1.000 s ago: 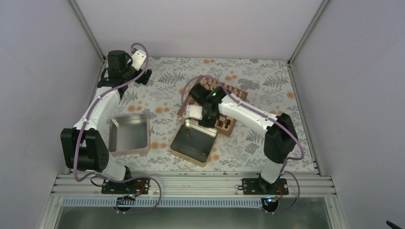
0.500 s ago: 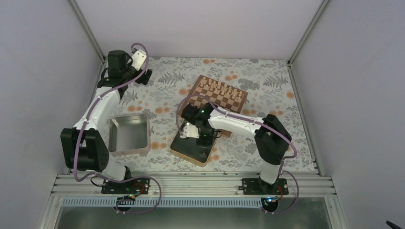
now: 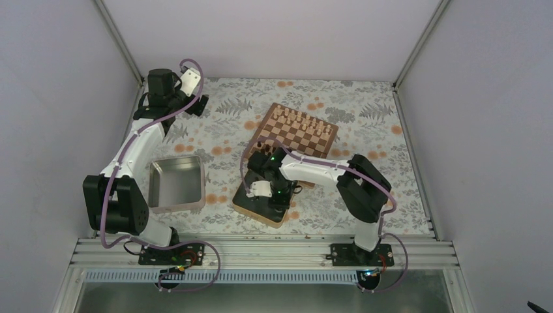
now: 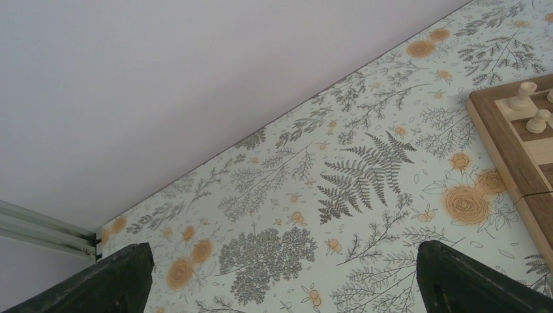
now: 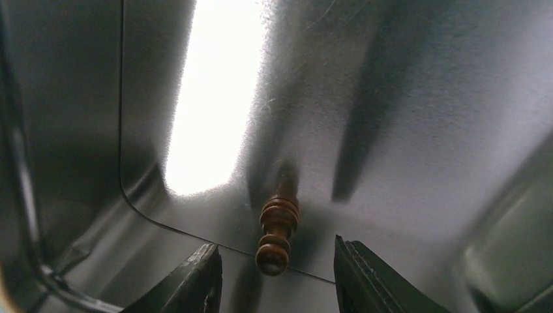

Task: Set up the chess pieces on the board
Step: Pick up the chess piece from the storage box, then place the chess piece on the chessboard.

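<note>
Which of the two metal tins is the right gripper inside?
The tan-rimmed tin beside the board; the right gripper hangs over a dark chess piece in it. The silver tin stands apart.

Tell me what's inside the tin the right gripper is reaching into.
One dark brown chess piece lies on the tin's bare floor between the right gripper's open fingers, untouched. The arm covers part of the tin from above.

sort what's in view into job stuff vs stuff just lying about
Job: dark chess piece, its gold-rimmed tin, board, right gripper open over the piece.
Lying about: empty silver tin, pale chessmen on the board, left gripper idle and open.
</note>
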`<control>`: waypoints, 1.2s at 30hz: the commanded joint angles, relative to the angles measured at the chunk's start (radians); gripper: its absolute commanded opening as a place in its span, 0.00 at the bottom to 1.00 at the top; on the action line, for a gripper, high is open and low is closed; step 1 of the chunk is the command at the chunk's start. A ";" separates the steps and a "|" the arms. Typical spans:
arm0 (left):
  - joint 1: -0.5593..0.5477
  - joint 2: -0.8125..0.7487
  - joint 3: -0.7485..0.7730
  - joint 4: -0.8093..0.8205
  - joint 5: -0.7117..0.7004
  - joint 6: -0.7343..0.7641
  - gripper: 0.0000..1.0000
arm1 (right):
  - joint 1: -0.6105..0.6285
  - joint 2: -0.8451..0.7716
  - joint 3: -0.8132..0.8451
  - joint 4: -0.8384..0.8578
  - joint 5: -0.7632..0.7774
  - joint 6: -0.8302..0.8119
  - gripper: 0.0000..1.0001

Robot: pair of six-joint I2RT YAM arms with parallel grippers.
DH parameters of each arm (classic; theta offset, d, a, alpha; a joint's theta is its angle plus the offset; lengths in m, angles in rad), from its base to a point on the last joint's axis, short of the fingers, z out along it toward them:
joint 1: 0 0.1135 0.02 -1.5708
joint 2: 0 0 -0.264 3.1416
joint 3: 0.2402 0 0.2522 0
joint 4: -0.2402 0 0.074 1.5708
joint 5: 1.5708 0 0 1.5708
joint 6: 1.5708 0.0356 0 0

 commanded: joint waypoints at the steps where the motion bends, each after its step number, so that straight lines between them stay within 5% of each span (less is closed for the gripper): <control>1: -0.004 -0.012 0.004 0.013 0.013 0.003 1.00 | 0.011 0.020 -0.018 0.022 -0.023 0.008 0.46; 8: -0.003 -0.021 0.001 0.014 0.013 0.004 1.00 | 0.010 0.039 -0.024 0.033 -0.029 0.001 0.39; 17: -0.003 -0.025 0.000 0.014 0.008 0.001 1.00 | 0.009 0.030 -0.016 0.033 -0.001 0.003 0.15; 25: -0.003 -0.034 0.001 0.013 0.013 0.000 1.00 | -0.019 -0.078 0.112 -0.044 0.052 0.003 0.11; 36: -0.004 -0.035 0.000 0.017 0.008 0.001 1.00 | -0.371 -0.149 0.237 -0.091 0.180 -0.105 0.12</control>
